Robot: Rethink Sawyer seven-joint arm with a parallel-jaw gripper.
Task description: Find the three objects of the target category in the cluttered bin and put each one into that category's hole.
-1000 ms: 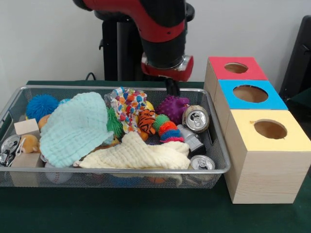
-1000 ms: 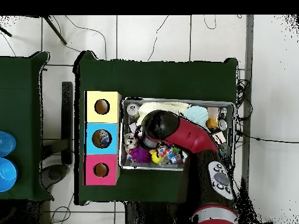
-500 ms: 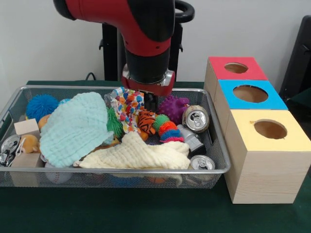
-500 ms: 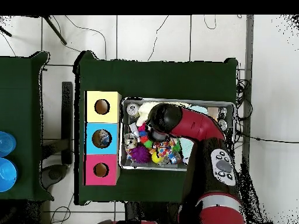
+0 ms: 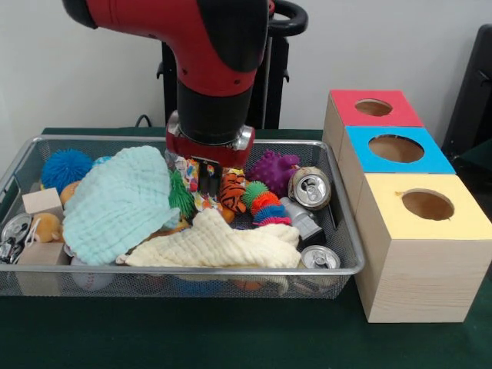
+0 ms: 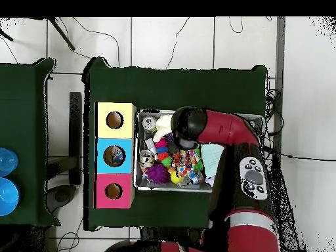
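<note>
The cans (image 5: pixel 310 187) are lying at the bin's (image 5: pixel 347 254) end by the boxes (image 5: pixel 415 231), away from the hand (image 5: pixel 206 176). The hand has been moving from the purple ball (image 5: pixel 274 169) over to the spotted cloth (image 5: pixel 187 173). It is pointing straight down; I cannot tell if it is open.

arm (image 5: pixel 207 61) cut off above, patterned cloth (image 5: pixel 192 175) partly hidden (behind fingers (image 5: pixel 209 181))
</note>
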